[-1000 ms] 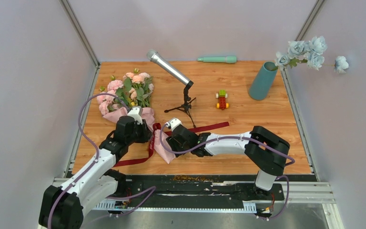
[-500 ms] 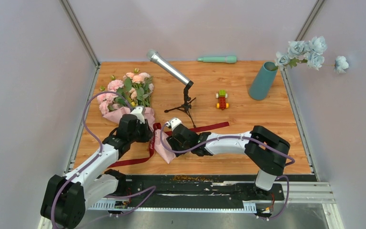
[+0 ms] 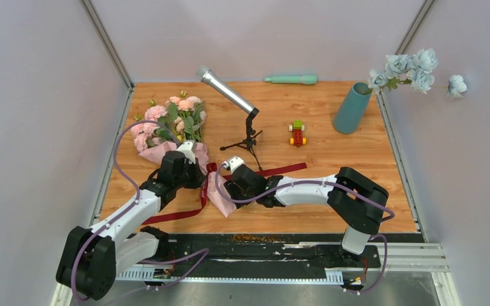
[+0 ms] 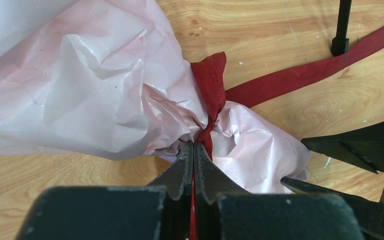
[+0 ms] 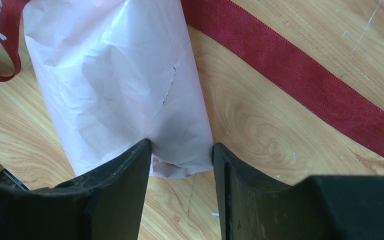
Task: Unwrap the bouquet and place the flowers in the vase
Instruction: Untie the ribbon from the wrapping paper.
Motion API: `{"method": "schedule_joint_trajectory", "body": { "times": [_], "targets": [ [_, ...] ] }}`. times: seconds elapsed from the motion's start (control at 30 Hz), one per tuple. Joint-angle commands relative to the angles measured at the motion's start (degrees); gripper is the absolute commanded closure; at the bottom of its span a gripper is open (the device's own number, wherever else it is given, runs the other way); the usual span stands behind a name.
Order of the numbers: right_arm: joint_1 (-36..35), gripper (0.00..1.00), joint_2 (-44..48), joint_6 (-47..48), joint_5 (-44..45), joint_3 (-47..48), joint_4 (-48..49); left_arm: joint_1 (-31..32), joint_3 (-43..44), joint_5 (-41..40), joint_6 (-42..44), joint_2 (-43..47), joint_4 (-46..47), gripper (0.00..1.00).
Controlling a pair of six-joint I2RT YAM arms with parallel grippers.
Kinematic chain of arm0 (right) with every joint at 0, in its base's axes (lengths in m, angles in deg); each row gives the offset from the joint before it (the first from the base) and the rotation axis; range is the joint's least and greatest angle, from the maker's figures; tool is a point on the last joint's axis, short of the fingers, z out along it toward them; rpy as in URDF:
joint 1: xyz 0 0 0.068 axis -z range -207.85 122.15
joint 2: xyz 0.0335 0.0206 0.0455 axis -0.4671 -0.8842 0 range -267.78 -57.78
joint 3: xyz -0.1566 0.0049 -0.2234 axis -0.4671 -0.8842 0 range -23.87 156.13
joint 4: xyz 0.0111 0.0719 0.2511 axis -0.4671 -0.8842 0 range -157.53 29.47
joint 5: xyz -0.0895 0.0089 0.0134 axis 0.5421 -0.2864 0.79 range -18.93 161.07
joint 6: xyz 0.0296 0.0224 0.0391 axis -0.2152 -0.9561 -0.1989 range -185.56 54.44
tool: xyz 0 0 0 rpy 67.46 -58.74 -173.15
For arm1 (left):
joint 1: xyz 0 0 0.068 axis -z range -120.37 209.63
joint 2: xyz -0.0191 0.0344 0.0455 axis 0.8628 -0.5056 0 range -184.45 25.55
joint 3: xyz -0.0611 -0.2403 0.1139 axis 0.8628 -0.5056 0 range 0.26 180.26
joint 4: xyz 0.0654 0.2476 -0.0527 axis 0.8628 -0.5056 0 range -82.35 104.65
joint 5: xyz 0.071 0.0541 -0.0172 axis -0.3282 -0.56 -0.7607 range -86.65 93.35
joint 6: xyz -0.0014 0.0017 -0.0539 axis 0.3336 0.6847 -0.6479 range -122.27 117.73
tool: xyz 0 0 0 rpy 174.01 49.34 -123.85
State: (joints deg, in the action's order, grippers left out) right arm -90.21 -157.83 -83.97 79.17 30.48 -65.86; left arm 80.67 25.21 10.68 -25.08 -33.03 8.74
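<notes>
1. The bouquet (image 3: 173, 135) lies on its side at the left of the table (image 3: 318, 222). Its flowers (image 3: 166, 115) point to the far left corner and its wrapped stem end points toward the arms
2. The left gripper (image 4: 194, 150) is clenched on the dark red ribbon (image 4: 300, 75), right at the knot that cinches the pink wrap (image 5: 120, 85). A sliver of red shows between its closed fingers
3. The right gripper (image 5: 181, 150) clasps the tail of the wrap, one finger against each side. This likely pins the bundle so the knot can be pulled loose
4. The ribbon's loose ends trail over the wood to either side. The bouquet is still tied, so unwrapping is at an early stage
5. The teal vase (image 3: 351, 108) stands at the far right, well apart from the bouquet. Pale blue blooms (image 3: 415, 67) show at its mouth; whether they sit inside it is unclear
6. A microphone (image 3: 226, 91) on a small stand and a toy car (image 3: 298, 133) stand between bouquet and vase, and could obstruct the carry. A mint rod (image 3: 290, 80) lies at the far edge
</notes>
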Motion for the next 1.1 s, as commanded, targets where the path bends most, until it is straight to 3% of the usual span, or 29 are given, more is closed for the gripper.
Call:
{"method": "schedule_joint_trajectory", "body": {
  "times": [0.0,0.27,0.5,0.77,1.07],
  "targets": [
    [0.21,0.52,-0.68,-0.97,1.59,0.16,0.92,0.32,1.37,-0.57,-0.73,1.79,2.84,1.0],
    [0.75,0.55,-2.13,-2.33,3.15,0.47,-0.72,0.31,-2.06,-6.35,-6.08,9.99,0.29,1.0],
    [1.2,0.55,-2.7,-2.77,2.36,0.41,-0.75,0.29,-4.58,-3.3,-6.65,13.49,1.23,1.0],
    [1.21,0.55,-2.91,-2.86,0.96,0.74,-0.13,0.36,-0.79,3.03,-2.91,7.79,4.36,0.79],
    [1.28,0.55,-3.15,-2.77,0.58,0.74,-0.04,0.36,2.66,-0.07,1.1,2.08,3.71,0.7]
  ]
}}
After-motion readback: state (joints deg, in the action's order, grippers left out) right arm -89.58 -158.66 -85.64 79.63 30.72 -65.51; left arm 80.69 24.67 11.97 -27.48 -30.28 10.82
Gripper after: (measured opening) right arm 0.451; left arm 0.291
